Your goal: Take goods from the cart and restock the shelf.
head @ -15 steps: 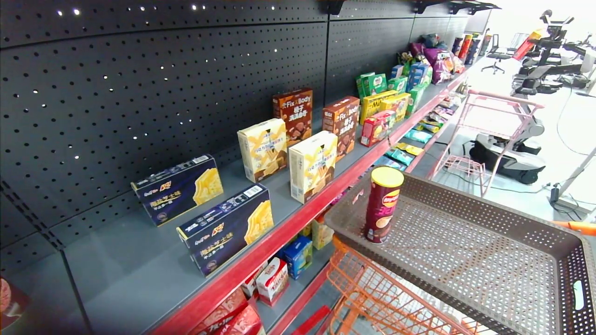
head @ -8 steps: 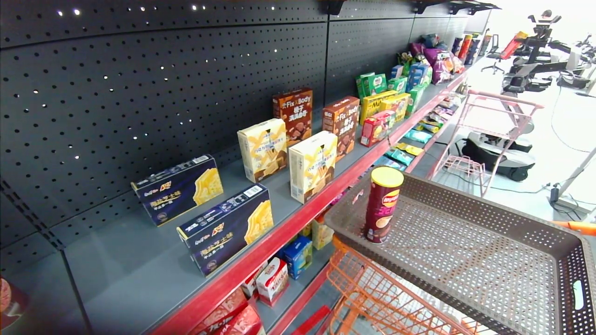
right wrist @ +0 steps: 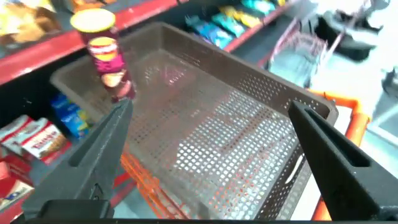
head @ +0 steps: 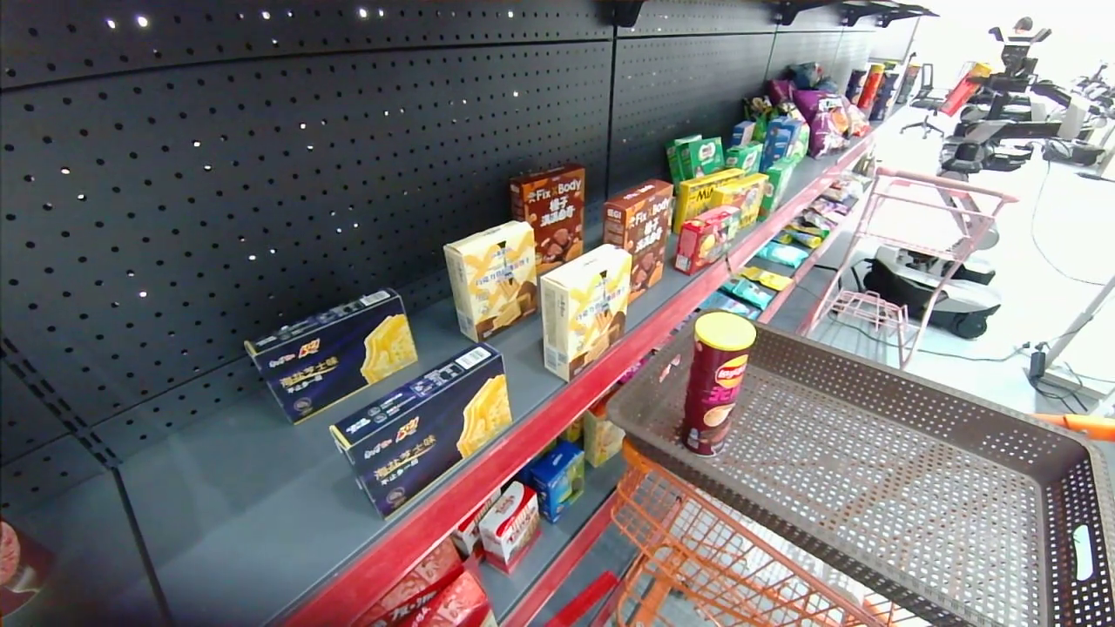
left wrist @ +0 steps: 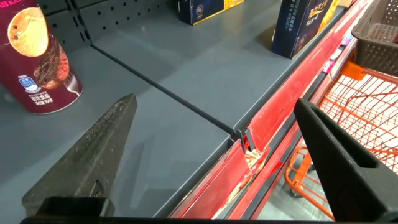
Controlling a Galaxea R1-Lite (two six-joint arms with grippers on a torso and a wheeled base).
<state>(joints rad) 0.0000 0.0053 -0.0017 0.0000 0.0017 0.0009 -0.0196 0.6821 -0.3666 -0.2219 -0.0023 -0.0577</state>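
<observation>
A maroon chip can (head: 716,383) with a yellow lid stands upright in the near-left corner of the brown perforated basket (head: 871,470) on the orange cart (head: 697,549). In the right wrist view my right gripper (right wrist: 211,149) hangs open above that basket (right wrist: 211,124), with the can (right wrist: 106,53) farther off beyond one finger. My left gripper (left wrist: 211,143) is open over a bare stretch of the grey shelf (left wrist: 174,124), holding nothing. Another maroon can (left wrist: 37,56) stands on the shelf off to one side of it.
Two dark blue boxes (head: 418,427), yellow boxes (head: 585,309) and brown boxes (head: 640,226) stand along the shelf (head: 261,496), with bare board left of the blue ones. The shelf's red front edge (head: 540,427) runs beside the cart. A pink cart (head: 923,244) stands farther down the aisle.
The can, basket and shelf goods stand as before. Only a distant robot at the far right of the room has shifted.
</observation>
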